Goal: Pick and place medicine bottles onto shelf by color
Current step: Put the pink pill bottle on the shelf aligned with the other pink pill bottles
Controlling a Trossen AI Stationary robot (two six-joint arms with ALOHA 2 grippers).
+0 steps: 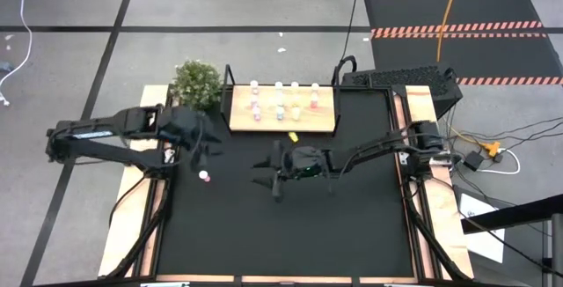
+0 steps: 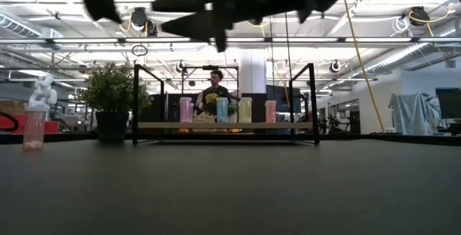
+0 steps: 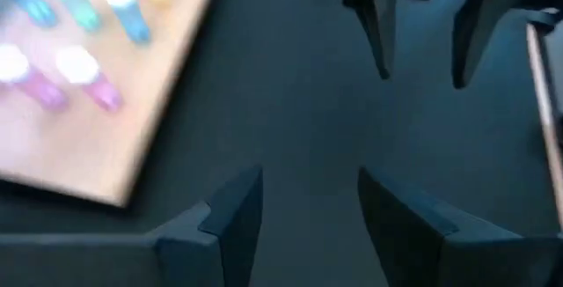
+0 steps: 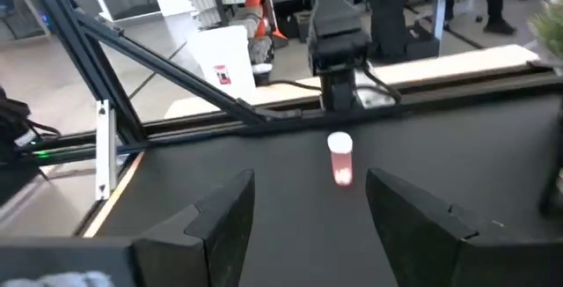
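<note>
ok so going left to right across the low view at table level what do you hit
pink bottle standing alone → potted plant → shelf holding purple bottle, teal bottle, yellow bottle, pink-orange bottle

No legible text anywhere. White sign (image 4: pixel 223 58) beyond the table carries a small red mark, unreadable. Bottles (image 1: pixel 280 102) on the shelf (image 1: pixel 281 126) show no readable labels.

Potted plant (image 1: pixel 196 84) at table corner; person (image 2: pixel 215 91) seated behind
</note>
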